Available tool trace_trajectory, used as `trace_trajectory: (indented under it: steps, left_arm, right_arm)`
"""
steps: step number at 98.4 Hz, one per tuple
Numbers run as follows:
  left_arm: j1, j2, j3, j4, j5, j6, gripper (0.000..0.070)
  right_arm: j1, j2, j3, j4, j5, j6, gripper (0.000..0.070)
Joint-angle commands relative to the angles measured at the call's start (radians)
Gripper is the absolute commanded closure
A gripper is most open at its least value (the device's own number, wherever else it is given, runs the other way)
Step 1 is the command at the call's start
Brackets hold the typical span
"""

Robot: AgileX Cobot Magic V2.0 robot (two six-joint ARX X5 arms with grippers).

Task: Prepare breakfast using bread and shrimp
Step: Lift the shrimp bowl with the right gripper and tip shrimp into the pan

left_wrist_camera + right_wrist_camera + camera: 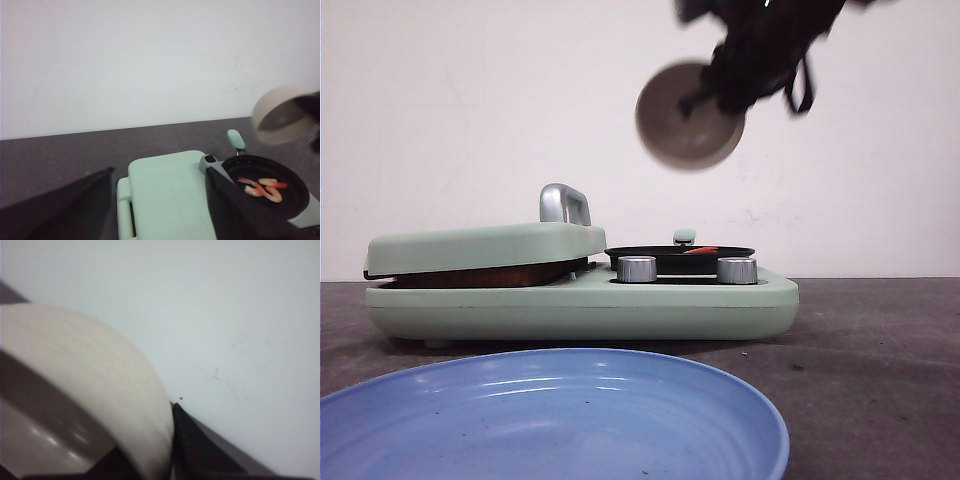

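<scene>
Orange-red shrimp lie in the round black pan on the right side of a mint-green breakfast maker; from the front only a red sliver of shrimp shows over the pan rim. High above the pan, my right gripper is shut on the rim of a tilted beige bowl. My left gripper hangs open over the maker's closed green lid, with nothing between its fingers. The bread is hidden.
A silver handle stands on the lid, and two metal knobs face forward. The pan's mint handle points toward the white wall. A large blue plate lies at the near edge on the dark table.
</scene>
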Motion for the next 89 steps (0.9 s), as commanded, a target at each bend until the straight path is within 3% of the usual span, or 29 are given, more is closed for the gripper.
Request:
trace_trajectory:
  steps: [1,24,39,51,69,89]
  left_arm:
    - [-0.001,0.004,0.011,0.01,0.005,0.012,0.0385]
    - [-0.001,0.004,0.011,0.011,0.018,0.013,0.0385]
    - [-0.001,0.005,0.011,0.011,0.02,0.015,0.0385]
    - [-0.001,0.005,0.011,0.012,0.02,0.016,0.0385]
    - [-0.001,0.005,0.011,0.012,0.02,0.016,0.0385]
    - [-0.001,0.006,0.011,0.012,0.02,0.016,0.0385]
  right_arm:
    - [-0.021,-0.057,0.039,-0.145,-0.014,0.167,0.0696]
    - [-0.176,-0.23,0.117,-0.652,-0.179,0.419,0.0697]
    - [-0.356,-0.262,0.14,-0.927,-0.393,0.547,0.0697]
    - [-0.496,-0.226,0.136,-1.118,-0.555,0.552,0.0697]
    - [-0.601,-0.135,0.108,-1.237,-0.632,0.5,0.0696]
    - [-0.64,0.019,0.087,-1.249,-0.699,0.487,0.0696]
